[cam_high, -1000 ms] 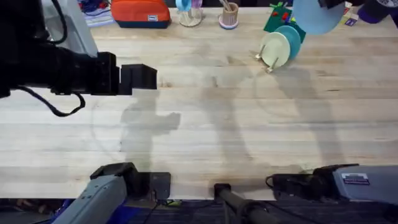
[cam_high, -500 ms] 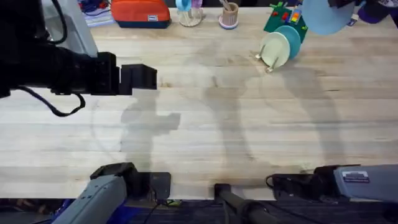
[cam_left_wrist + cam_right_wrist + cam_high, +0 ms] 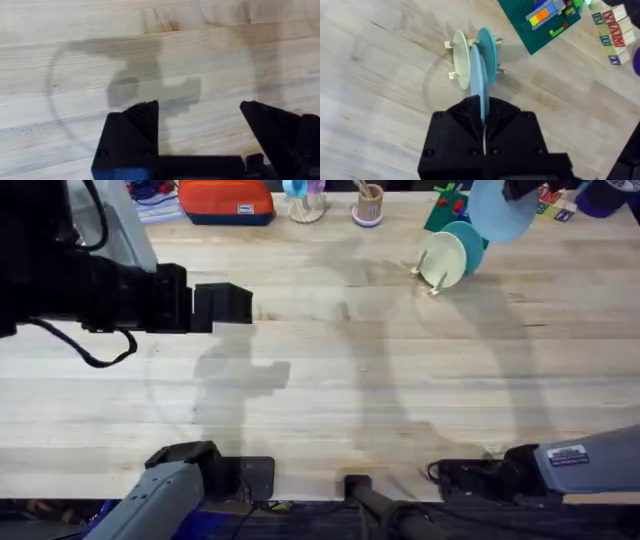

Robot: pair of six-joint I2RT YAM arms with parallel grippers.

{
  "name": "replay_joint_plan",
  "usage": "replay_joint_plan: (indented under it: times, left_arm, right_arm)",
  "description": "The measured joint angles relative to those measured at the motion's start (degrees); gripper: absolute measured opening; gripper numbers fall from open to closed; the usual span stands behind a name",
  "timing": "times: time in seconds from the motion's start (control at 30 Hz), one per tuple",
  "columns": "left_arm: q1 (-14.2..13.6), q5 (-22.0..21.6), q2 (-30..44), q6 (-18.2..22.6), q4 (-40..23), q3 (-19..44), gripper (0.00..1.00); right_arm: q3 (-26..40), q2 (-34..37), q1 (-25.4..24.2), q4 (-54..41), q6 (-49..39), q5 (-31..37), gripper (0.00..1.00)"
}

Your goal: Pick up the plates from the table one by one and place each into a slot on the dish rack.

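Left gripper (image 3: pixel 200 130): spread open, holding nothing, idle far from the dish rack (image 3: pixel 437 272). Right gripper (image 3: pixel 484 131): clamped on the light blue plate (image 3: pixel 479 82), held on edge above the rack. Plate's edge line runs parallel to the cream plate (image 3: pixel 462 60) and teal plate (image 3: pixel 489 50) already slotted, seemingly over the gap between them.

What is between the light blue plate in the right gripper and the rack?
Nothing visible. The right gripper holds the light blue plate edge-on above the rack, with only air between. The cream plate and the teal plate already stand in slots there.
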Motion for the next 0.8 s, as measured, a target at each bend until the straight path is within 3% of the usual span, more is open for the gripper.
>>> replay_joint_plan:
  times: [0.8]
  left_arm:
    - [0.0,0.0,0.0,0.0,0.0,0.0,0.993]
  right_arm:
    - [0.02,7.19,0.0,5.92,4.03,-0.42,0.029]
